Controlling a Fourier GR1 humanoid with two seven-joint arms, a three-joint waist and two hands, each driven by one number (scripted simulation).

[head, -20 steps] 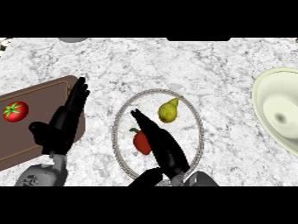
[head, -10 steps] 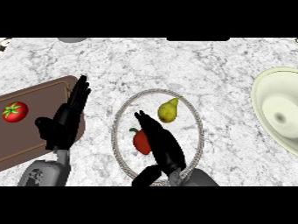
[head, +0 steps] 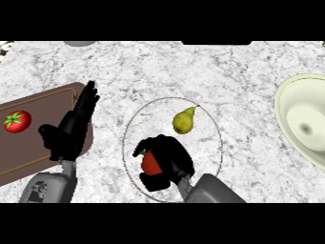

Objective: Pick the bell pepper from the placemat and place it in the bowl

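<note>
fingers of the robot's black right hand [head: 166,162] curl round the red bell pepper [head: 149,162] at the near end of the round, pale, thin-rimmed placemat [head: 210,125] on the grey-white marbled counter [head: 193,71]. the pepper sits low on the mat, mostly hidden by the hand, with only its left flank and a touch of green at the top showing. whether it is lifted off the mat or resting on it cannot be told from this view.

to the left, the robot's black left hand [head: 70,131] rests open with fingers straight, over the right edge of a brown wooden cutting board [head: 3,157] that carries a small red tomato [head: 17,121].

further up the mat, just beyond the right hand but apart from it, lies a yellow-green pear [head: 184,121].

well away at the right edge stands the cream round bowl [head: 291,102], the pepper's destination.

by the look of it, the pepper should be light and hollow, with a stiff wall that gives a little and a smooth, waxy skin that may slip. the broad middle, clasped from opposite sides, seems the safest hold; the stem is too small to trust. the carry to the bowl runs right, and the pear lies close enough to be brushed.
</note>
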